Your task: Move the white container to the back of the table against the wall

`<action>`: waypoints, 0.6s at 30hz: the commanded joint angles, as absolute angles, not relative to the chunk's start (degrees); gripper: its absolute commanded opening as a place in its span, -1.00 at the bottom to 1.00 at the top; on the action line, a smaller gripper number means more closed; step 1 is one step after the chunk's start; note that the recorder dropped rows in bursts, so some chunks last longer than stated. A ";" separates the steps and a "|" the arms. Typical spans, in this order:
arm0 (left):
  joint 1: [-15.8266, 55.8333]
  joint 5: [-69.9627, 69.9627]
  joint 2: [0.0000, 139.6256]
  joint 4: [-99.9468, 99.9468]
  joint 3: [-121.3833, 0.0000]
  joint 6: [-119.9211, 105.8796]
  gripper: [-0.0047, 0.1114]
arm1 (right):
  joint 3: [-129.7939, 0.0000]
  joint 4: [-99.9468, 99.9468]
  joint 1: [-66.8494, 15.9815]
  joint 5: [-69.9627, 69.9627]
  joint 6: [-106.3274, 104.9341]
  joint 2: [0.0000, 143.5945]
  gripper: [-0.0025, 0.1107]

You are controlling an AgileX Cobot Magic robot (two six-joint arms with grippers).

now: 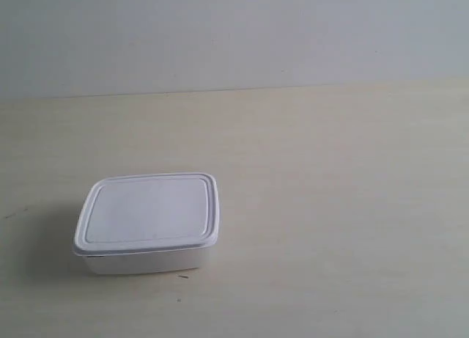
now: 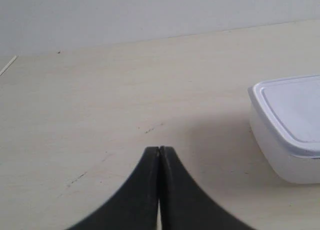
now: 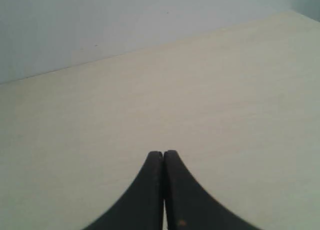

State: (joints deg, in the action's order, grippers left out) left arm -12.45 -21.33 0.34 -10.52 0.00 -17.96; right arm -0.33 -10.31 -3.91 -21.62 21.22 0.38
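White container (image 1: 149,239), lid (image 1: 150,206) on, seen flat on desk (image 1: 337,206) near front edge, well apart from wall (image 1: 234,30) at back edge. Left jaws pressed together, empty; container near them, untouched. Right jaws likewise clenched, nothing held. Risk judged: if pushed off-centre, container could be spun and left skewed to wall; if lid is caught, container could be tipped.
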 commanded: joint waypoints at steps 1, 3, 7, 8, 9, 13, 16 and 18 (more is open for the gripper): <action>-12.61 -21.33 0.00 -10.86 0.00 -18.10 -0.92 | 0.00 -10.52 -4.06 -20.89 20.98 0.00 -0.96; -12.61 -21.33 0.00 -10.86 0.00 -18.10 -0.92 | 0.00 -12.66 -4.06 -20.51 20.62 0.00 -0.96; -12.61 -21.33 0.00 -10.86 0.00 -18.10 -0.92 | 0.00 -12.82 -4.06 -18.56 20.76 0.00 -0.96; -12.61 -21.33 0.00 -10.86 0.00 -18.10 -0.92 | 0.00 -11.98 -4.06 -16.46 21.18 0.00 -0.96; -12.61 -21.33 0.00 -10.86 0.00 -18.10 -0.92 | 0.00 -10.55 -4.06 -14.99 21.18 0.00 -0.96; -12.61 -21.33 0.00 -10.86 0.00 -18.10 -0.92 | 0.00 0.00 -4.06 -2.44 24.44 0.00 -0.96; -12.61 -21.33 0.00 -10.86 0.00 -18.10 -0.92 | 0.00 3.66 -4.06 10.03 26.34 0.00 -0.96; -12.61 -21.33 0.00 -10.86 0.00 -18.10 -0.92 | 0.00 6.91 -4.06 20.49 28.57 0.00 -0.96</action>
State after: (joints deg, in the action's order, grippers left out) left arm -12.45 -21.33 0.34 -10.52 0.00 -17.96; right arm -0.33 2.83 -3.91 6.92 26.17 0.28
